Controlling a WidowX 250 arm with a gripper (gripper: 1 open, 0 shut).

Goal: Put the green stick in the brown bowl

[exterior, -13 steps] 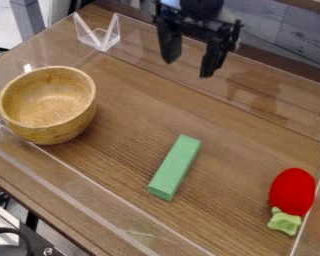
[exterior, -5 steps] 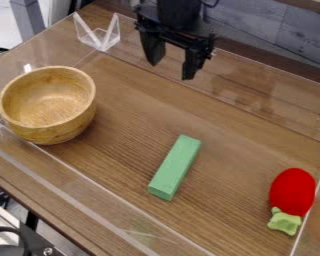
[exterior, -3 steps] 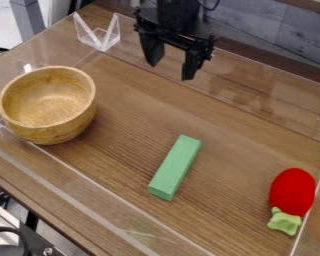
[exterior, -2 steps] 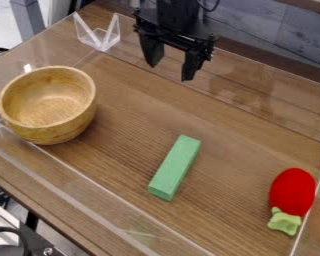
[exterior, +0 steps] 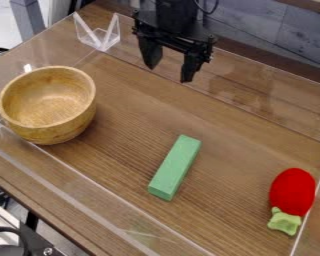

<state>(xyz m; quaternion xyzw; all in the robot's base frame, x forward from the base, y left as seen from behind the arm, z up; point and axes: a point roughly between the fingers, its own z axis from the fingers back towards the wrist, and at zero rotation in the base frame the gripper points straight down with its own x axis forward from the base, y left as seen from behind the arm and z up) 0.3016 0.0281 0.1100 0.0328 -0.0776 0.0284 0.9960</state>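
A wooden table (exterior: 243,120) with a dark grain fills the view, fenced by low clear plastic walls (exterior: 69,205) along its edges.

Near the left edge sits the brown bowl (exterior: 47,103), a round, thick-walled wooden bowl, upright on the wood. Its inside is bare; only pale grain shows in its hollow.

The green stick (exterior: 175,167), a plain light-green bar, lies flat on the table a little to the near side of its middle. It points diagonally, its near end angled toward the near-left and its far end toward the far-right. It is well apart from the bowl, with open wood between them, and nothing touches it.

By the near-right corner lies a red strawberry toy (exterior: 291,196) with a small pale-green leafy stem at its near end.

Toward the far edge, a little left of the middle, the black gripper (exterior: 172,63) hangs pointing down above the wood. Its jaws stand wide apart with nothing between them. It is well away from the stick and from the bowl.

A small clear plastic stand (exterior: 96,33) sits at the far-left corner, just left of the gripper.
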